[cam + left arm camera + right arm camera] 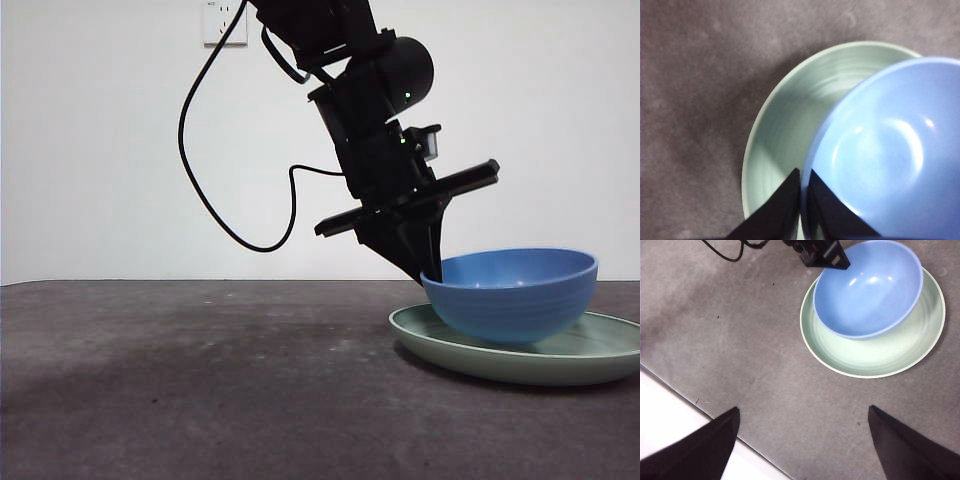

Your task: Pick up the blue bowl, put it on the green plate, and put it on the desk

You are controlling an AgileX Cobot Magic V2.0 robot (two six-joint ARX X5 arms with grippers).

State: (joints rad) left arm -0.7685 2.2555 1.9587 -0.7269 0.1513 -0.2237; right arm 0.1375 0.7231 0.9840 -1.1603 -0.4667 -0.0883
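The blue bowl (515,295) sits in the green plate (440,345) at the right of the desk (200,380), tipped slightly. My left gripper (432,270) comes down from above and is shut on the bowl's left rim. In the left wrist view one jaw is inside the bowl (890,150) and one is outside, over the plate (785,125), at the left gripper (803,182). The right wrist view shows the bowl (870,287) off centre on the plate (880,352), with the left gripper (832,257) at its rim. My right gripper (802,412) hangs open well above the desk, holding nothing.
A black cable (200,150) loops from the left arm in front of the white wall, under a wall socket (224,20). The desk's edge (685,407) runs beside a white floor strip near the right gripper.
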